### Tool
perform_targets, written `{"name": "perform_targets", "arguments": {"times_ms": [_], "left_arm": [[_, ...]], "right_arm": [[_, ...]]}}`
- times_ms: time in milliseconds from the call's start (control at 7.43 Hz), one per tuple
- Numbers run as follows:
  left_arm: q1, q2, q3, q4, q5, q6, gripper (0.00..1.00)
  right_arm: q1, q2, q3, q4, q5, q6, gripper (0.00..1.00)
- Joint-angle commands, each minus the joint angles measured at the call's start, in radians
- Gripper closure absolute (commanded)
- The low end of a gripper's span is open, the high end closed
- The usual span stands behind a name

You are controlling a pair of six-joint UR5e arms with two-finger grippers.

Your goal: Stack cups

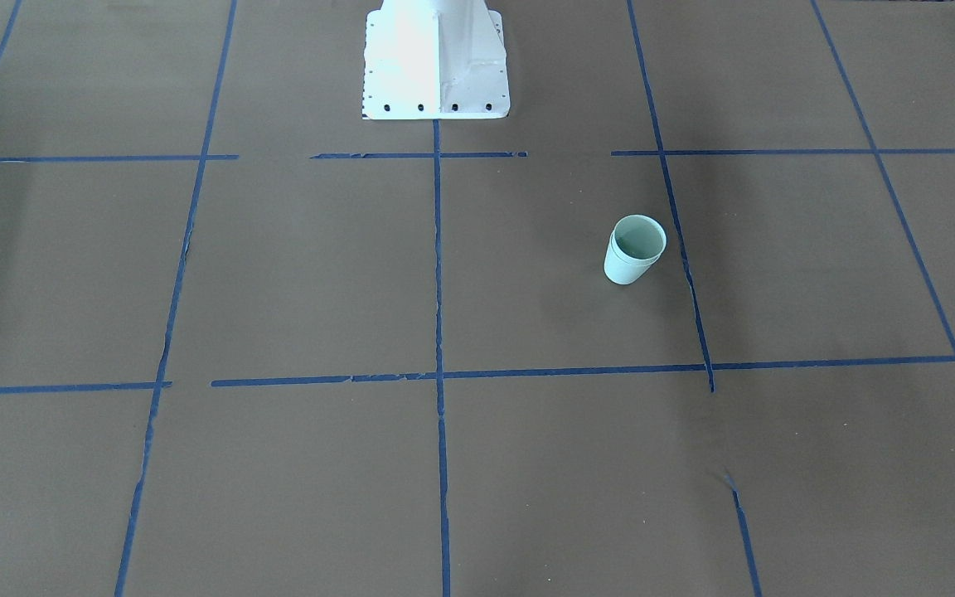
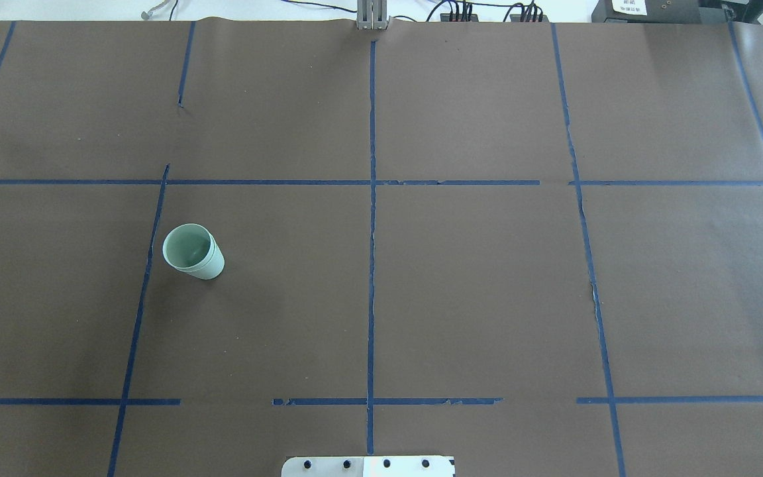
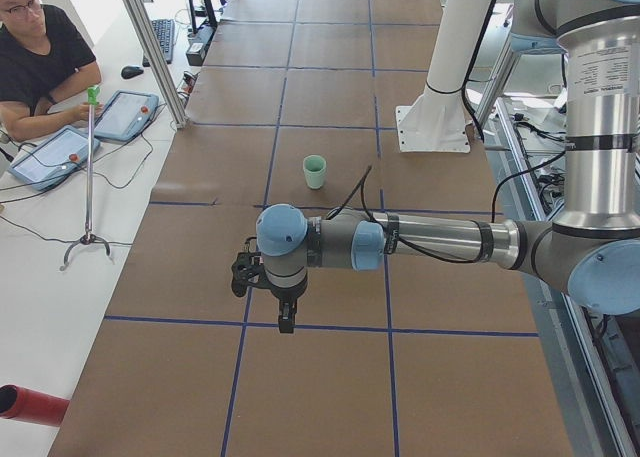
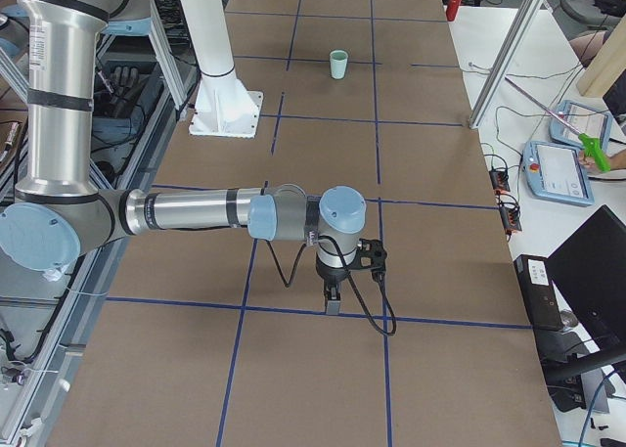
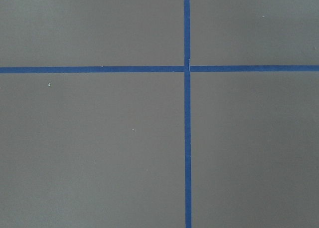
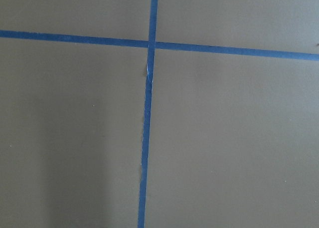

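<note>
Left gripper [image 3: 287,322] hangs over a tape cross; I can't tell how its jaws stand from this side view. The cups [image 2: 193,252] stand upright left of centre, well apart from both arms. A faint seam under the rim suggests they're nested, I think. I'd judge them light, stiff and slick, so I'd pinch the rim wall. Right gripper [image 4: 333,300]: jaws unreadable too.

Pale mint-green cups [image 1: 633,259], darker green inside; brown table [image 1: 295,274], blue tape grid [image 1: 438,274]
</note>
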Motion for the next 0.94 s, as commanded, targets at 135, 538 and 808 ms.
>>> {"name": "perform_targets", "arguments": {"times_ms": [135,538,808], "left_arm": [[0.000,-0.001,-0.001,0.001,-0.004,-0.002,0.00],[0.000,-0.001,-0.006,0.000,-0.005,-0.008,0.00],[0.000,-0.001,-0.007,0.000,-0.005,-0.008,0.00]], "right_arm": [[0.000,0.000,0.000,0.001,0.000,0.000,0.00],[0.000,0.000,0.000,0.000,0.000,0.000,0.00],[0.000,0.000,0.000,0.000,0.000,0.000,0.00]]}}
